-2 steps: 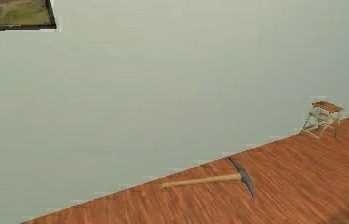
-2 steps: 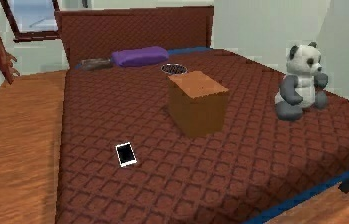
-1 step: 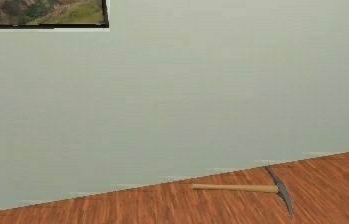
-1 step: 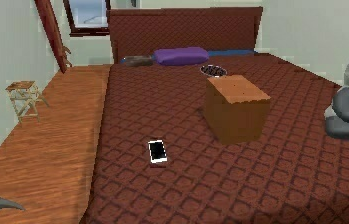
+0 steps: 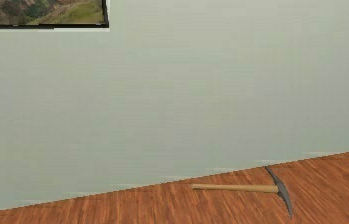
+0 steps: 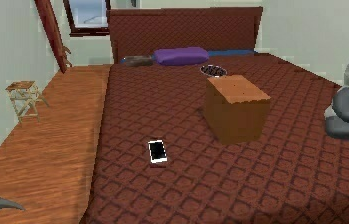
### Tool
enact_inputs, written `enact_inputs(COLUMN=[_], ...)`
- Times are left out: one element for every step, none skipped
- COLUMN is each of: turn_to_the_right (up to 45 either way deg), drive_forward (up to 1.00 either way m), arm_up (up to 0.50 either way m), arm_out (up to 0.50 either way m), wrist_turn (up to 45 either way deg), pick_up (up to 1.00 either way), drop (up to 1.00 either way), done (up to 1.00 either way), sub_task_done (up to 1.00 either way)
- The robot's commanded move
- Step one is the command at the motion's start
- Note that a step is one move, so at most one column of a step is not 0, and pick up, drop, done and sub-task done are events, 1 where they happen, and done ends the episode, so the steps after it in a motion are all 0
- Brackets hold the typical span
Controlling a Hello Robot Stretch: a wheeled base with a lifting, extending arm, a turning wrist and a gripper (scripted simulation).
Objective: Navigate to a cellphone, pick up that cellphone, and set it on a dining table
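— Gripper first: clenched or released?
— I cannot tell; nothing here settles it.
— Where is the cellphone?
— The cellphone (image 6: 158, 151) lies flat on the bed (image 6: 282, 175), in the lower middle of the arm side view, near the quilt's left edge. Up and to the right stands a brown box (image 6: 237, 108), apart from it. Beyond that, a purple pillow (image 6: 180, 56) rests by the headboard (image 6: 182, 20), and a stuffed panda (image 6: 347, 105) sits at the right edge.
— And ahead?
— A plain wall (image 5: 182, 90), with a pickaxe (image 5: 247, 188) on the wooden floor (image 5: 132, 205) at the forward view's lower right.
— Progress?
— The approach looks about finished, I judge. The pick-up is not yet done, and the whole carry to a dining table remains.
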Motion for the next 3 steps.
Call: enact_inputs(turn_to_the_right=[0.0,0.0,0.0], drive_forward=[0.00,0.00,0.00], arm_up=[0.30,0.00,0.00], arm_out=[0.00,0.42,0.00], wrist_turn=[0.0,0.0,45.0], pick_up=[0.00,0.00,0.00], drop=[0.00,0.00,0.00], done=[0.00,0.00,0.00], sub_task_done=[0.00,0.00,0.00])
